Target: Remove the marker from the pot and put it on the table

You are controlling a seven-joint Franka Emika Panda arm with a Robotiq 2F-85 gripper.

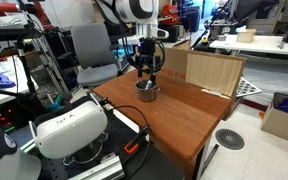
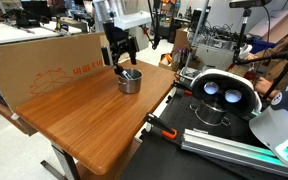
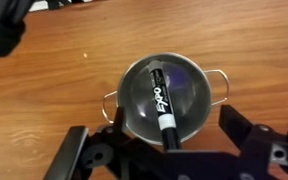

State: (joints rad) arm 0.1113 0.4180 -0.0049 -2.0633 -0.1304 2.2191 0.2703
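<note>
The gripper [image 1: 146, 68] hangs straight above the pot [image 1: 147, 91]. The pot stands toward the far side of the table [image 1: 174, 115], just in front of a pale board [image 1: 212, 72]. In the wrist view the fingers [image 3: 76, 150] are spread wide, one to each side of the pot's rim — apart and holding nothing. The marker [image 3: 162, 100] lies inside the pot, a black stick with white lettering. It slants from the bowl's floor up to the rim on the gripper's side. That lean looks useful: the raised end gives the pads something to close on, clear of the metal wall. The grasp is not yet made, I judge. The fingers stand across the marker's length — so a straight drop should bracket it.
</note>
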